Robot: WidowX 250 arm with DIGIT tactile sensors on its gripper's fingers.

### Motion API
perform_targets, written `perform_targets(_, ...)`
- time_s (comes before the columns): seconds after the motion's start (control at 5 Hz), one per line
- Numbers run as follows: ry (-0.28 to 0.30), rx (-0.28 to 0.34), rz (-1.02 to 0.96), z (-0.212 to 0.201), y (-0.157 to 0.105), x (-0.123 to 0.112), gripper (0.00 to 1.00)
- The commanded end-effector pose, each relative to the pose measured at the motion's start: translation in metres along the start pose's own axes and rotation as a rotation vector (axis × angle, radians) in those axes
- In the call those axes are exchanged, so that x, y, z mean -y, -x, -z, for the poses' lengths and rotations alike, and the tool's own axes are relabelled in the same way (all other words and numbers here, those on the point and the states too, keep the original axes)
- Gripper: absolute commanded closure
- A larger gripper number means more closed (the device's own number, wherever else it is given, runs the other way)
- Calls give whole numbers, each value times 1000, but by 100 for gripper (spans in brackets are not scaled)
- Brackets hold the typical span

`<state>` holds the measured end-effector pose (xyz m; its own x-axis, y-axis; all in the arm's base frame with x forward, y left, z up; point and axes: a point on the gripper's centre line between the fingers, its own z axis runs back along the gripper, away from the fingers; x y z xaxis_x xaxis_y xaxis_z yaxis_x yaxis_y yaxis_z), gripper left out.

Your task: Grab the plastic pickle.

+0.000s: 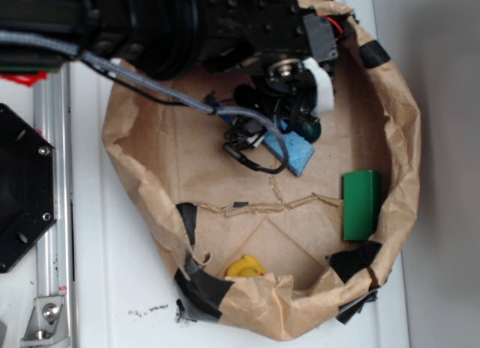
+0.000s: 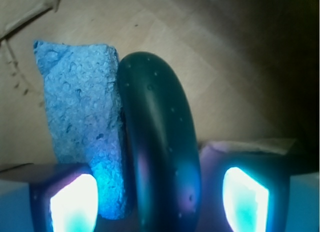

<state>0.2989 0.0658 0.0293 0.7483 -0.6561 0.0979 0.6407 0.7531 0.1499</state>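
Container: a shallow basin of crumpled brown paper (image 1: pixel 405 138), rim rolled up and patched with strips of black tape (image 1: pixel 201 288), sitting on the white tabletop (image 1: pixel 112 288).
Contents, far side: a small, glossy, dark green plastic pickle (image 2: pixel 157 142), long oval with rounded ends, lying flat on the paper floor; a light blue rectangular sponge (image 2: pixel 82 122) lies lengthwise against its left flank in the wrist view, touching.
Contents, right side: a flat bright green rectangular block (image 1: pixel 361 204) near the basin wall, well apart from the pickle.
Contents, near rim: a small yellow object (image 1: pixel 245 268), half hidden behind the folded paper edge; shape not readable.
Pickle in exterior view: only a dark teal sliver (image 1: pixel 309 130) shows beside the sponge, mostly under the arm.
Arm: black robot arm (image 1: pixel 187 22) reaching in from the upper left, grey and black cables draped over the basin floor.
Fingers: wrist view shows the two fingers (image 2: pixel 75 199) spread, one on each side of the pickle's near end; the left one sits over the sponge's lower corner. Gaps visible between each pad and the pickle, no contact. Pads glare bright cyan.
Gripper (image 2: pixel 160 199): low over the pickle, straddling pickle and sponge edge together.
Left margin: a metal rail (image 1: pixel 52 213) and a black plate (image 1: pixel 22 187) on the tabletop.
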Motion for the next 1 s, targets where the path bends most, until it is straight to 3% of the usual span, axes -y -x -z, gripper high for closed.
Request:
perform_targets(0.0, 15, 10, 123, 7, -24, 27, 0)
perform_targets(0.2, 37, 5, 106, 11, -22, 27, 0)
perform_targets(0.4, 49, 3, 88, 13, -21, 28, 100)
perform_targets(0.6, 53, 7, 114, 5, -22, 32, 99)
perform_targets(0.8, 77, 25, 179, -8, -27, 47, 90)
